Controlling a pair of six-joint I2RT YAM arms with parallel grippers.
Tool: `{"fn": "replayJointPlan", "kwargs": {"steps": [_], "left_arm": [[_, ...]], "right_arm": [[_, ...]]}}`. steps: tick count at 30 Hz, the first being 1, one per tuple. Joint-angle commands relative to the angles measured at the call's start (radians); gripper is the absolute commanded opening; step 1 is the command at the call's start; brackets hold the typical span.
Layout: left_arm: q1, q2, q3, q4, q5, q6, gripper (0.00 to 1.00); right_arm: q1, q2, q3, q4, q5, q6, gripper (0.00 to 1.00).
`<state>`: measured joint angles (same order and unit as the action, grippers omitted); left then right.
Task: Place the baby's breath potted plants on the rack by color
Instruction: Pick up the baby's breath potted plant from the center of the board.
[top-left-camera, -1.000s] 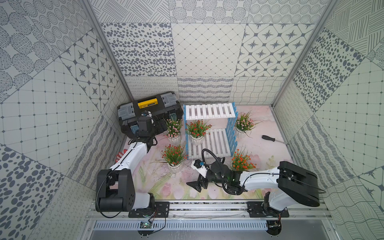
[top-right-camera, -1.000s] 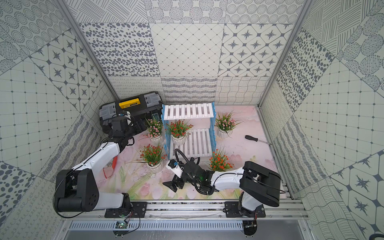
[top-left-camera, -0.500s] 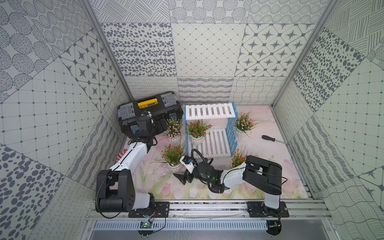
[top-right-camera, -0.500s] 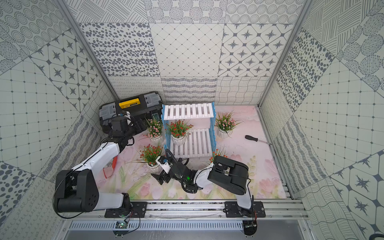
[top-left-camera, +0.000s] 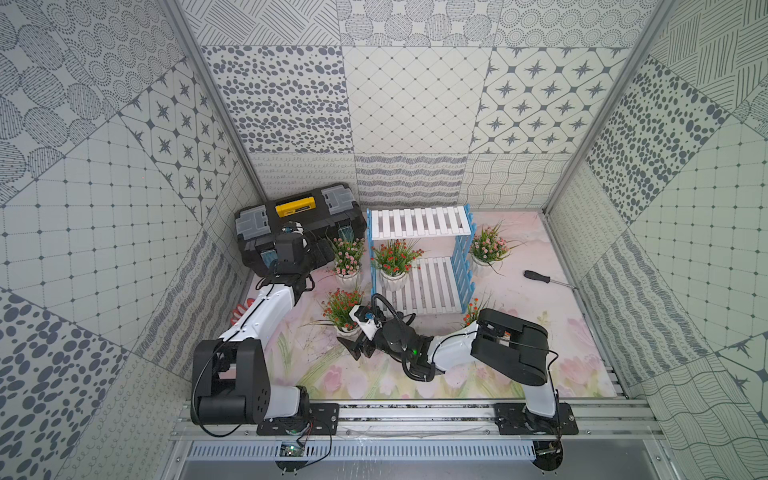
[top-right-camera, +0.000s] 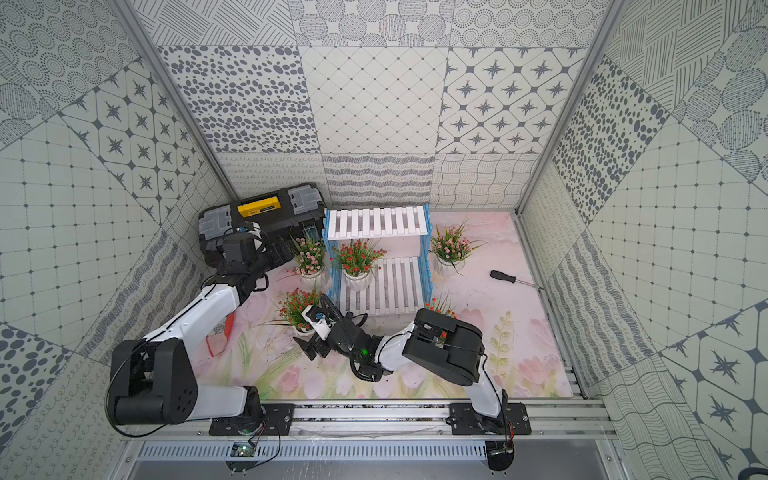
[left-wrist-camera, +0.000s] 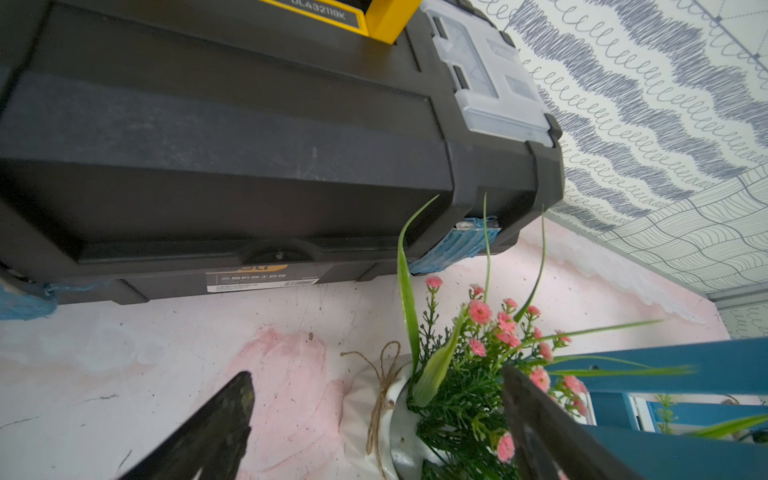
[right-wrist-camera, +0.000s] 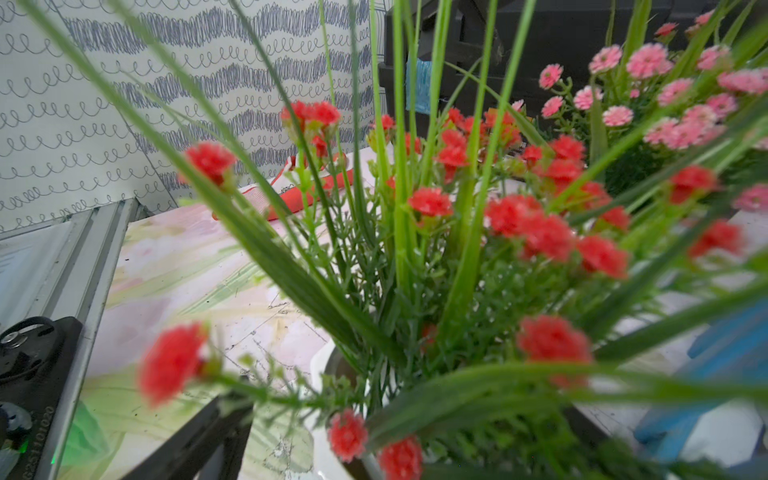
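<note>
The rack (top-left-camera: 432, 286) is seen at the far middle of the table (top-left-camera: 519, 332) in both top views, with the black toolbox (top-left-camera: 299, 224) to its left. The shelved red plant (top-left-camera: 395, 257) is stood on the left end of the rack's lower tier.

The left pink plant (top-left-camera: 347, 257) is set on the table just left of the rack, on the near side of the toolbox. In the left wrist view the left gripper (left-wrist-camera: 376, 374) is shown spread wide around this plant. The plant is placed between the fingers (left-wrist-camera: 216, 428), nearer the one on the rack side, which is crossed over the foliage. A clear strip of table is left between the plant and the other finger. Nothing is clasped.

The near-left red plant (top-left-camera: 343, 307) is stood on the table, near and left of the rack. The right gripper (top-left-camera: 355, 349) is held at its near side with jaws parted and nothing held. In the right wrist view the plant is framed between the fingers (right-wrist-camera: 195, 436), with a gap to the visible one. The second finger is mostly hidden by leaves, so contact there cannot be told.

The right pink plant (top-left-camera: 488, 247) is set just right of the rack. The near-right red plant (top-left-camera: 471, 311) is partly hidden by the right arm (top-left-camera: 507, 353). A screwdriver (top-left-camera: 544, 278) is laid farther right.
</note>
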<state>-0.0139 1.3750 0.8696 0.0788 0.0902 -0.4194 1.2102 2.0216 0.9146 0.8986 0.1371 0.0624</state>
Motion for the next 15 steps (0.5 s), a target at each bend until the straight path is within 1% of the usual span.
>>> {"fn": "replayJointPlan", "kwargs": {"steps": [1,7,15], "left_arm": [[0.002,-0.007,0.011,0.019,0.007,-0.01,0.93],[0.002,-0.011,0.01,0.017,0.007,-0.007,0.93],[0.002,-0.013,0.005,0.02,0.005,-0.01,0.93]], "right_arm": [[-0.005,0.044,0.045,-0.025,0.015,-0.023,0.98],[-0.005,0.081,0.103,-0.078,0.046,-0.045,0.98],[-0.005,0.116,0.134,-0.103,0.072,-0.056,0.98]]}}
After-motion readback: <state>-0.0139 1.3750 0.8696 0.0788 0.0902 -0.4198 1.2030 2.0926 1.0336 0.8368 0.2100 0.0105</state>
